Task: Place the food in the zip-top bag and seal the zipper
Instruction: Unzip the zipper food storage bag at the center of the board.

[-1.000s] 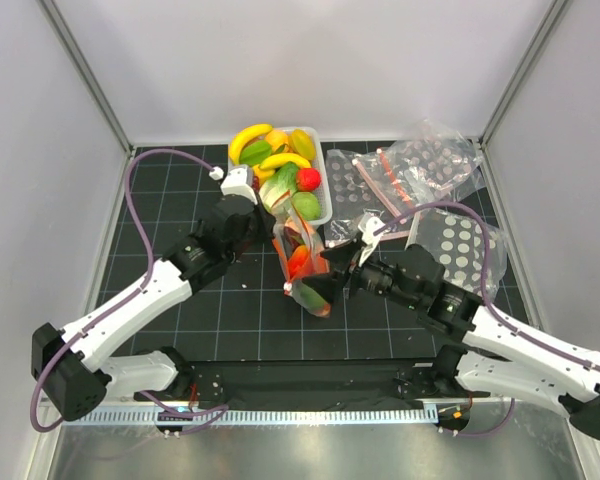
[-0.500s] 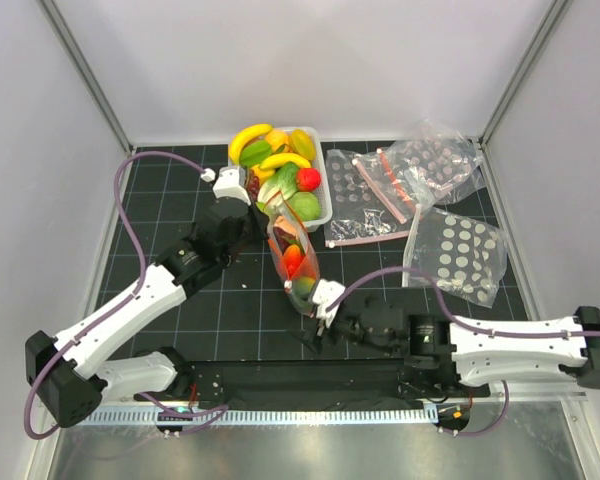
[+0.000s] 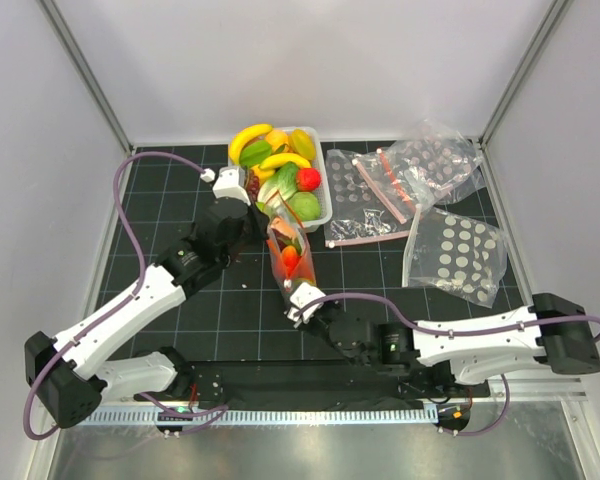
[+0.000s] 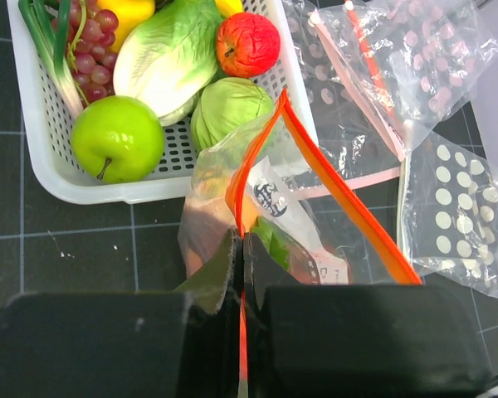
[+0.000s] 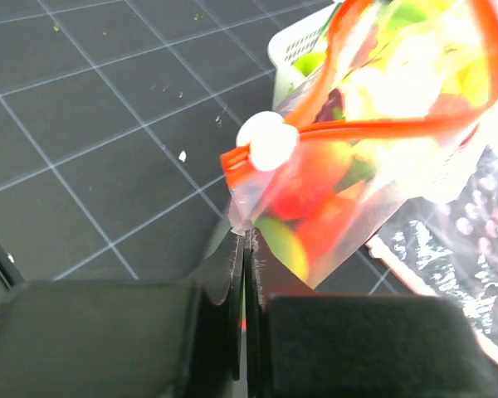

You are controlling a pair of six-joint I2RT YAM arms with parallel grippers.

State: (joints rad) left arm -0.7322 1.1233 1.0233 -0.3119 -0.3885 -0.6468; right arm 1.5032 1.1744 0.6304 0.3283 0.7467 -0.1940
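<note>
The zip-top bag [image 3: 288, 258] hangs stretched between my two grippers, with red and green food [image 5: 315, 178] inside it. Its orange-red zipper [image 4: 340, 195] stands spread open at the far end. My left gripper [image 4: 241, 240] is shut on the zipper strip at the bag's end nearest the tub, the jaws pressed together over the orange line. My right gripper [image 5: 243, 236] is shut on the bag's [image 5: 332, 191] near lower corner. A white round piece [image 5: 267, 141] sits on the strip's end. More food [image 3: 275, 155] fills the white tub [image 3: 323, 190]: bananas, a green apple [image 4: 116, 137], a cabbage [image 4: 232, 108].
Several spare dotted bags lie on the right of the black grid mat: one flat [image 3: 365, 195] beside the tub, a crumpled one [image 3: 435, 160] behind it, another [image 3: 458, 250] nearer. The right arm lies low along the table's front edge. Grey walls close both sides.
The right arm swung from the bag's right side down to the front and its open jaws shut on the bag's near corner. The left gripper kept hold of the strip.
</note>
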